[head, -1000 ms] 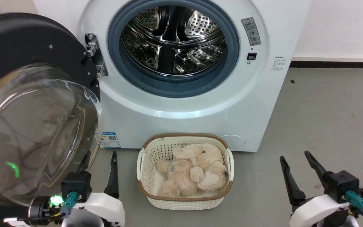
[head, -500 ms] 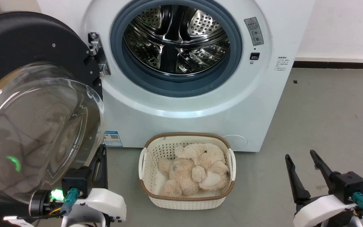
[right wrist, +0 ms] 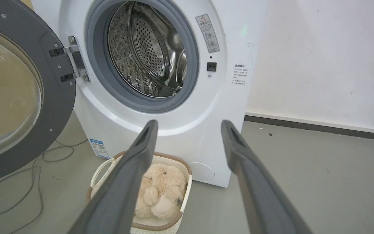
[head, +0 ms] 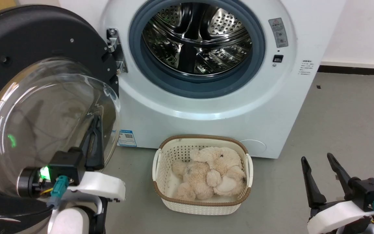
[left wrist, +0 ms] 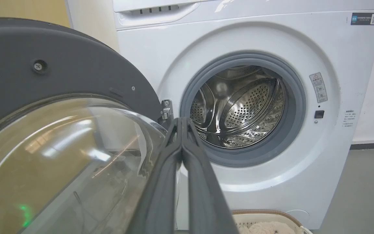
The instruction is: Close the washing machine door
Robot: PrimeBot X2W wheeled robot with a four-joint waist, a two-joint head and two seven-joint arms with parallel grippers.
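In the head view, you had the left gripper [head: 96, 122] at the lower left. Its white forearm came up from the bottom edge and its two dark fingers pointed up, pressed together with nothing between them. They lay over the right edge of the glass bowl in the washing machine door [head: 28, 39], which stood wide open at the left of the frame. You could not tell if they touched the glass. The right gripper [head: 317, 158] sat at the lower right, its fingers apart and well away from the door. The washing machine [head: 206, 110] was in the upper middle, with a basket [head: 203, 208] holding a plush toy [head: 211, 172] on the floor in front.

In the left wrist view, the left gripper [left wrist: 181, 121] rose from the bottom middle, its fingers together. The door [left wrist: 76, 65] was just to their left, and the washing machine [left wrist: 255, 39] was behind them.

In the right wrist view, the right gripper [right wrist: 189, 123] stood wide apart and held nothing. The door [right wrist: 62, 97] was at the far left, and the basket [right wrist: 154, 229] lay low between the fingers.
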